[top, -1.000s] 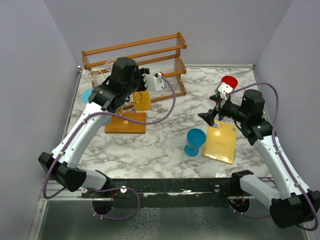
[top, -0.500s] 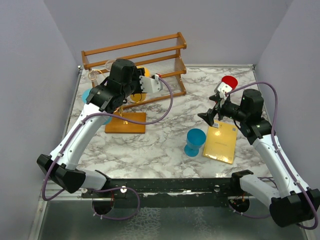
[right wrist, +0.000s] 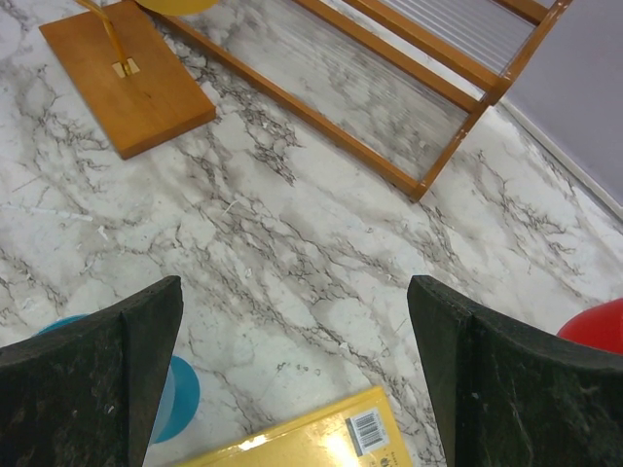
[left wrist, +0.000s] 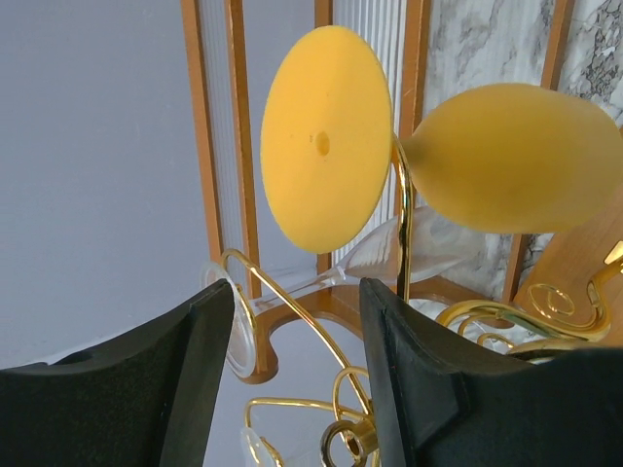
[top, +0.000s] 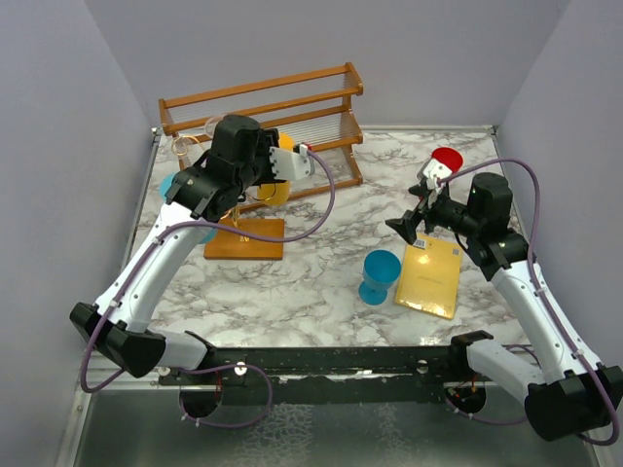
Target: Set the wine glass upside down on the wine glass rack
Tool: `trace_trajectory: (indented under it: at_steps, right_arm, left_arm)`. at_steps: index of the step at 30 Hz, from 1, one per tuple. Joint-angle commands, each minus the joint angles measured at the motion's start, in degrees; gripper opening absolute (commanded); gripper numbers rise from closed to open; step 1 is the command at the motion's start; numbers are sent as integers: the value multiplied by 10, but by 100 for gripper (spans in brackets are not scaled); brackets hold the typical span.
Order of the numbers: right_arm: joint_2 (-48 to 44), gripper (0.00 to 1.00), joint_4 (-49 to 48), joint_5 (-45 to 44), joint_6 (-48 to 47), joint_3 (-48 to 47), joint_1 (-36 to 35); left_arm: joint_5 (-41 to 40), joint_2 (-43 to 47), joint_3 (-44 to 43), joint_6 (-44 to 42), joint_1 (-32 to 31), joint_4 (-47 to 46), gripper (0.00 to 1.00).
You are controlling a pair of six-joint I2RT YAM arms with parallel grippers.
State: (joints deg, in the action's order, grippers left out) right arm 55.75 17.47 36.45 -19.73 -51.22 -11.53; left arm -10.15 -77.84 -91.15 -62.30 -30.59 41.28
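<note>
The yellow wine glass [left wrist: 511, 156] hangs by its stem on a gold arm of the wine glass rack [left wrist: 321, 321], its round foot [left wrist: 321, 136] facing the left wrist camera. In the top view the glass [top: 277, 191] shows partly behind my left wrist, above the rack's orange-brown base [top: 245, 238]. My left gripper [left wrist: 297, 389] is open and empty, just short of the glass, with the gold wires between its fingers. My right gripper [top: 414, 216] is open and empty, hovering over the marble table; the right wrist view [right wrist: 292, 370] shows it too.
Clear glasses [left wrist: 409, 248] also hang on the rack. The two-tier wooden shelf [top: 292, 107] stands behind it. A blue glass [top: 380, 275] and a yellow book [top: 429, 277] lie under the right arm. A red glass [top: 447, 159] stands at the far right, another blue glass [top: 170, 185] at the far left.
My left gripper has drawn back a little to the left, away from the yellow glass, which stays on the rack. The right arm has not moved.
</note>
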Motion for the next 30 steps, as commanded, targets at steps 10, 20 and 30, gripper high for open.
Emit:
trace_trajectory:
  at_steps: [10, 20, 30]
  right_arm:
    - [2, 97, -24, -102, 43, -30, 18]
    - [25, 95, -19, -213, 109, -73, 113]
    - [117, 89, 4, -365, 80, -163, 136]
  left_arm:
    - [10, 45, 10, 14, -3, -2, 61]
    - [26, 68, -7, 61, -3, -15, 63]
    - [13, 104, -21, 146, -3, -54, 72]
